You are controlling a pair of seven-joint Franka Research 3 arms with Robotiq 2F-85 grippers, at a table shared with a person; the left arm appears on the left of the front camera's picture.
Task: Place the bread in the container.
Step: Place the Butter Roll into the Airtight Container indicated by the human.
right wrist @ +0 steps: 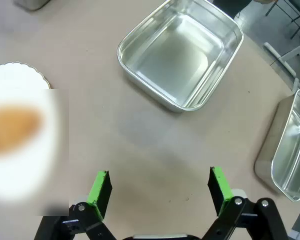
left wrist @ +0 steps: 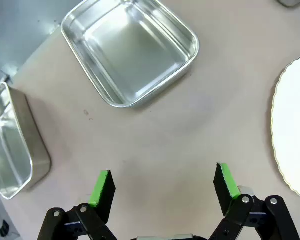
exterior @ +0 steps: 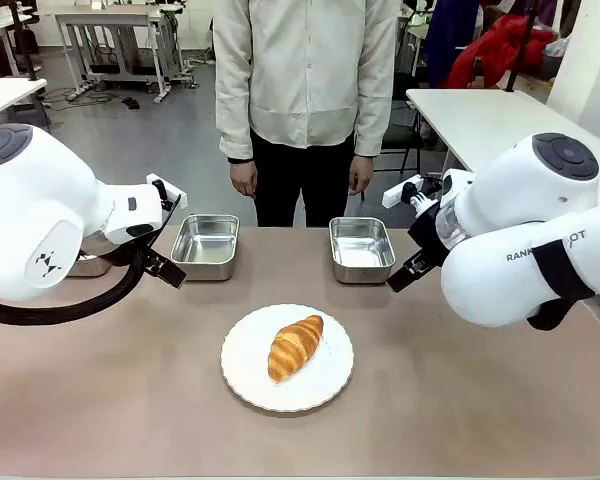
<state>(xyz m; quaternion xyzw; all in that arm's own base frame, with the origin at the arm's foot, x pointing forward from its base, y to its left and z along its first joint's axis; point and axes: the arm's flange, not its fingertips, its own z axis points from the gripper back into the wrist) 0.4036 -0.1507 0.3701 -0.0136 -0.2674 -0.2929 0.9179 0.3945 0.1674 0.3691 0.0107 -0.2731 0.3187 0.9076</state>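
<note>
My left gripper and right gripper both gape wide, empty. The golden-brown ridged croissant lies on the round white scalloped plate, with shiny rectangular steel trays just beyond it. I read "RANK" on the right arm.

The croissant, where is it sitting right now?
In the front view the croissant lies on the round white plate at mid-table, nearer the robot than the left steel tray and the right steel tray.

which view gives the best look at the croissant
Front view: the croissant lies whole and sharp on the white plate. Right wrist view has it as a blurred brown patch; left wrist view catches the plate's rim.
</note>
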